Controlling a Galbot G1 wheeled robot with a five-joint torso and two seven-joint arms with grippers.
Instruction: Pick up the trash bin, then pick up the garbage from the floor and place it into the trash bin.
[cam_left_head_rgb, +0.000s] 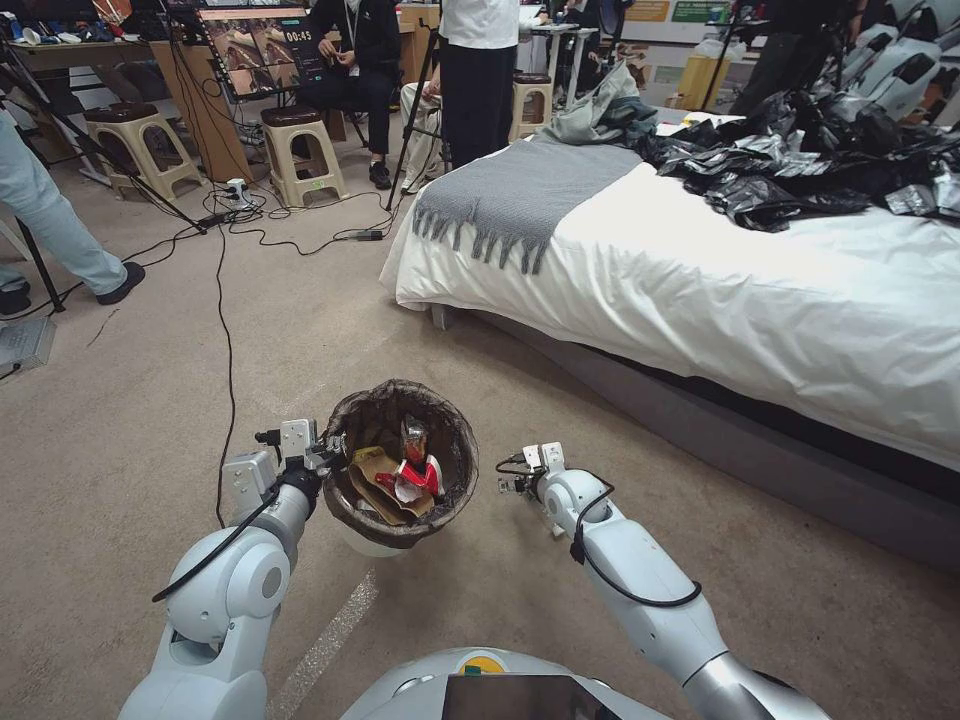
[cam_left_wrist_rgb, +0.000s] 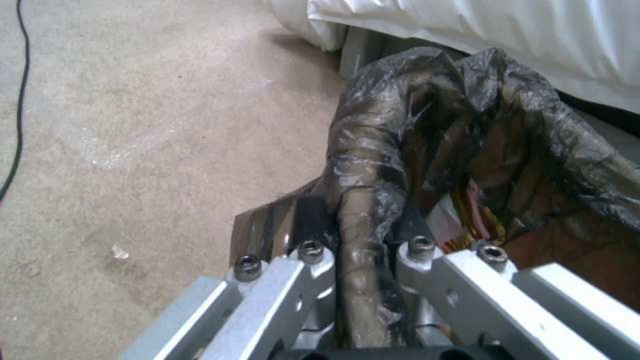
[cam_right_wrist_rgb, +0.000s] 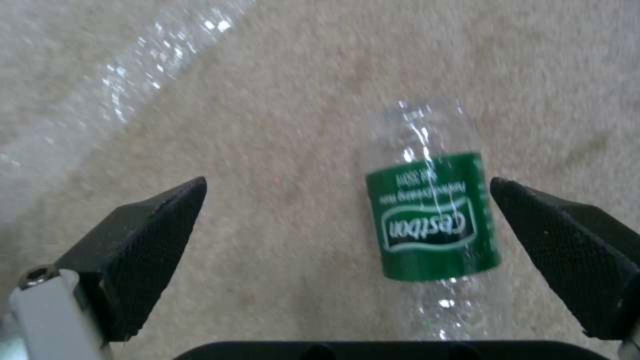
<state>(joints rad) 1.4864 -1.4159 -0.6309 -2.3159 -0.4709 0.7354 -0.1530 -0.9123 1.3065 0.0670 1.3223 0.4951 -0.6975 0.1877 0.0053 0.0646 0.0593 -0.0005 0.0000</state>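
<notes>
Head view shows the big bed (cam_left_head_rgb: 760, 300) off to the far side of the right gripper (cam_left_head_rgb: 522, 470), with carpet floor (cam_left_head_rgb: 130, 400) all around. The trash bin (cam_left_head_rgb: 400, 462) is up off the floor, just beside the left gripper (cam_left_head_rgb: 325, 455), and the right gripper hangs near its other side. The left gripper is pinching the bin's rim and its dark bag (cam_left_wrist_rgb: 373, 165); the rim sits tight between the fingers (cam_left_wrist_rgb: 310, 260). Inside the bin lie a tan paper bag (cam_left_head_rgb: 375, 482) and a red-and-white wrapper (cam_left_head_rgb: 418, 470).

Under the right gripper a clear bottle (cam_right_wrist_rgb: 433, 215) with a green label lies flat on the floor. The gripper is spread wide. The bottle is between the two black pads (cam_right_wrist_rgb: 153, 250) but much closer to one pad than the other.

I think the bottle could roll or get pushed away, because it is round and off to one side, so one pad would hit it first. The thin plastic could also crush and slip. The bin hangs from one pinch on its rim, so it could tip or slide out if the arm swings.

A black cable (cam_left_head_rgb: 225, 330) runs along the floor well away from the left gripper. Nothing sits between the right gripper and the bottle.
</notes>
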